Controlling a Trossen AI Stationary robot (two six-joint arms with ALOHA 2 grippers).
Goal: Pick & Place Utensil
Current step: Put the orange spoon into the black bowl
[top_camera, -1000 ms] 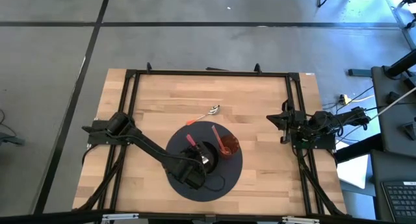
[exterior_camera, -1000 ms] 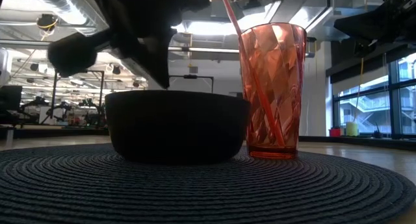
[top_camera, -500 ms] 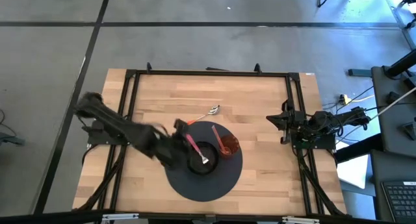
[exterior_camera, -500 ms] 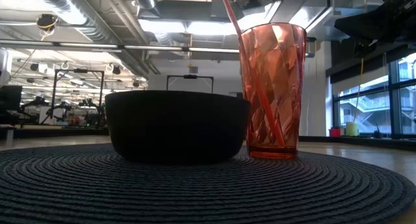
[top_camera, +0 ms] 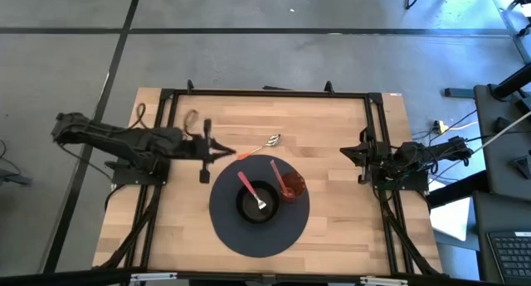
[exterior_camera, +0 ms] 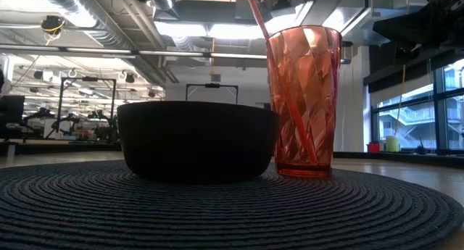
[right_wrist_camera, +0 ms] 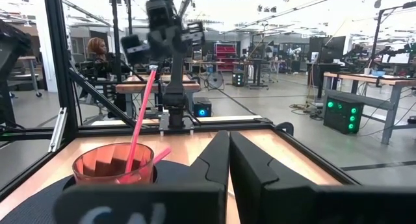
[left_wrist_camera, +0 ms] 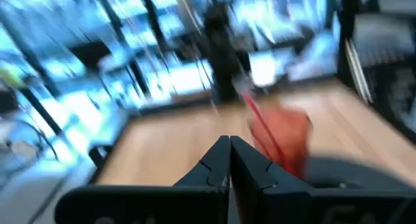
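The left gripper (top_camera: 217, 152) has its fingers (left_wrist_camera: 214, 164) pressed together on nothing, and the right gripper (top_camera: 353, 157), parked at the table's right edge, is likewise closed and empty. A pink-handled utensil (top_camera: 251, 192) lies in the black bowl (top_camera: 243, 205) on the round mat (top_camera: 257, 236), beside the red cup (top_camera: 290, 186), while a spoon (top_camera: 262, 144) lies on the wooden table (top_camera: 332, 120) behind the mat. Half a second ago the left arm stretched over the mat's left edge near the bowl; it has since pulled back to the table's left side.
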